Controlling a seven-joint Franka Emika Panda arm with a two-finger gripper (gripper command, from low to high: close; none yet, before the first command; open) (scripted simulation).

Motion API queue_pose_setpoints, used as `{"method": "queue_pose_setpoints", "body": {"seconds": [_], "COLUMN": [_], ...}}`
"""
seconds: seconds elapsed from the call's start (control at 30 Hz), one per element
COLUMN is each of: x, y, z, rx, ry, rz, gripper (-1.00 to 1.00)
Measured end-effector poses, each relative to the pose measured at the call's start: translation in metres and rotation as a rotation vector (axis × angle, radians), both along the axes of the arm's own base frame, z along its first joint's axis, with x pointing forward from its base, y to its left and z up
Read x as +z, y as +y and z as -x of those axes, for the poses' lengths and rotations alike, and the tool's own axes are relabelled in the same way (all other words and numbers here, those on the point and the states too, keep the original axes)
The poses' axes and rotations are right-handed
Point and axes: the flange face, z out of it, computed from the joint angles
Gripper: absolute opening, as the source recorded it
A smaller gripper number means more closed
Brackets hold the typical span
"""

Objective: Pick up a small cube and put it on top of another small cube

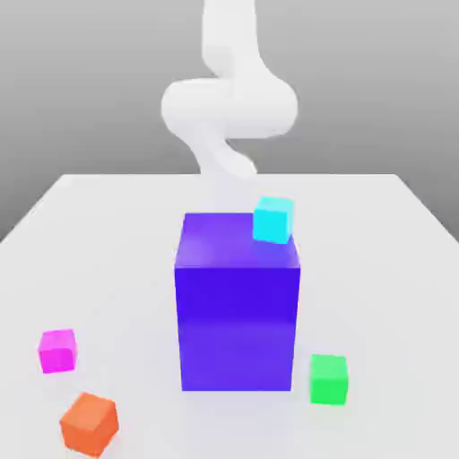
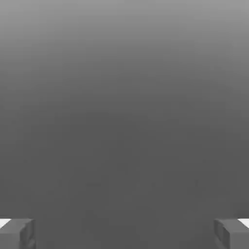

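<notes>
Your gripper (image 2: 124,233) jaws stand wide apart, nothing between; magenta cube (image 1: 57,350) and green cube (image 1: 329,378) flank the big block (image 1: 238,314).

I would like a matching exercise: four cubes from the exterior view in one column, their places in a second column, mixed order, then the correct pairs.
Things:
1. small magenta-pink cube
2. small green cube
3. cyan cube
4. orange cube

Places:
A. on top of the big blue-purple block
B. table, exterior view's right of the block
C. table, nearest corner at the exterior view's left
D. table, exterior view's left, just behind the orange one

Pairs: 1-D, 2-B, 3-A, 4-C
</notes>
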Motion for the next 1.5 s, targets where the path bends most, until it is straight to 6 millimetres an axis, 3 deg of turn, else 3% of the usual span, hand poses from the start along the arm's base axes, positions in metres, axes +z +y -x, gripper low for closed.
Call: {"method": "queue_pose_setpoints", "body": {"seconds": [0.2,0.4,0.57,0.8,0.93,1.03,1.23,1.33,1.5], "x": [-0.110,-0.232,-0.330,-0.438,-0.478,-0.495,-0.495,-0.502,-0.548], "y": [-0.045,-0.080,-0.107,-0.153,-0.182,-0.206,-0.254,-0.260,-0.260], "z": [-0.065,-0.096,-0.095,-0.058,-0.026,0.000,0.050,0.055,0.056], "rx": [0.107,0.185,0.221,0.220,0.210,0.196,0.171,0.191,0.194], "ry": [0.202,0.372,0.487,0.608,0.661,0.693,0.736,0.727,0.726], "rz": [-0.113,-0.201,-0.242,-0.230,-0.176,-0.113,0.070,0.111,0.115], "gripper": [0.00,0.00,0.00,0.00,0.00,0.00,0.00,0.00,0.00]}}
